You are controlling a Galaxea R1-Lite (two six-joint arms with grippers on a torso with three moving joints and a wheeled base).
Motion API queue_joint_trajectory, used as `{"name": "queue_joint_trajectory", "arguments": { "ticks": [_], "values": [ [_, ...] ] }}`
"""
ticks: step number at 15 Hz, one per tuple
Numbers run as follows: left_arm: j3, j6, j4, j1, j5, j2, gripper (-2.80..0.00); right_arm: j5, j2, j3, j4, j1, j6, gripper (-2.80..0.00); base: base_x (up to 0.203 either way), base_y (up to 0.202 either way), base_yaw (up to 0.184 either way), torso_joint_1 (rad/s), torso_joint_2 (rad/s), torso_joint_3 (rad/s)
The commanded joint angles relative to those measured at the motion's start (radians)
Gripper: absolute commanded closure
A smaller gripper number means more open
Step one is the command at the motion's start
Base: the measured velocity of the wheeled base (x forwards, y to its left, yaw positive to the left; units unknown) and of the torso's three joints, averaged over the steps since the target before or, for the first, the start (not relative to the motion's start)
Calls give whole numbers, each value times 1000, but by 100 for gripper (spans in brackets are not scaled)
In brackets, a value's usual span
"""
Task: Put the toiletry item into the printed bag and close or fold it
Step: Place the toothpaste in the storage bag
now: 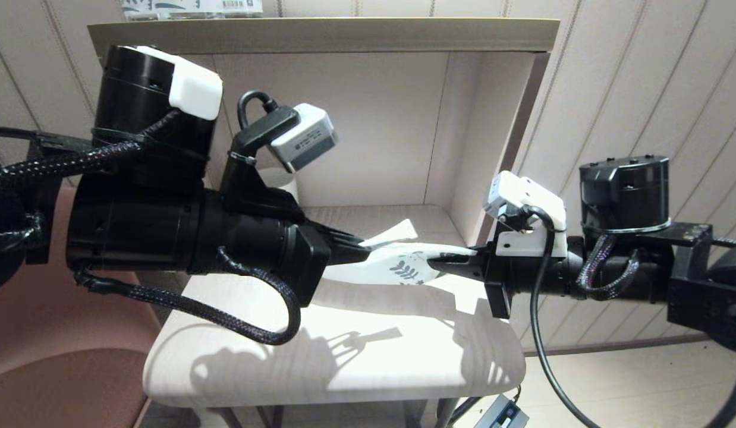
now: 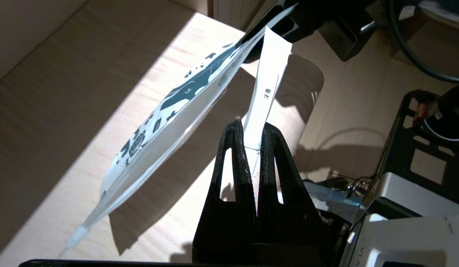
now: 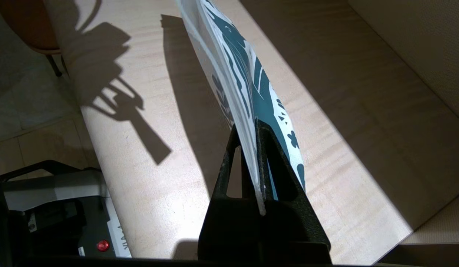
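My left gripper is shut on one end of the toiletry item, a narrow flat white strip with small dark print. The strip points toward my right gripper. That gripper is shut on an edge of the printed bag, a white pouch with dark leaf print. The pouch hangs in the air above the table, stretching toward the left arm. The strip runs beside the pouch, outside it; its far end comes close to the pouch near the right fingers, and I cannot tell whether they touch.
Both arms hover over a pale wooden table in front of an open shelf niche. A printed package with a barcode lies on the shelf top. A white cylinder stands behind the left wrist. A reddish seat is at the left.
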Motion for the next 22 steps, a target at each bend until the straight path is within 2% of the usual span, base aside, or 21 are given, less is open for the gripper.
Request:
{"name": "queue_joint_trajectory", "arguments": {
  "ticks": [1, 4, 13, 22],
  "values": [
    [11, 6, -1, -2, -2, 29, 0, 3, 1, -1, 0, 1, -3, 0, 0, 0, 0, 0, 0, 0],
    [10, 37, -5, -2, -2, 71, 0, 7, -1, -1, 0, 1, -3, 0, 0, 0, 0, 0, 0, 0],
    [-54, 47, -6, 3, -2, 107, 0, 8, 1, 0, 1, 4, -3, 0, 0, 0, 0, 0, 0, 0],
    [-61, 64, -9, 13, 2, 136, 0, 10, 0, 0, 3, 10, -1, 0, 0, 0, 0, 0, 0, 0]
  ]
}}
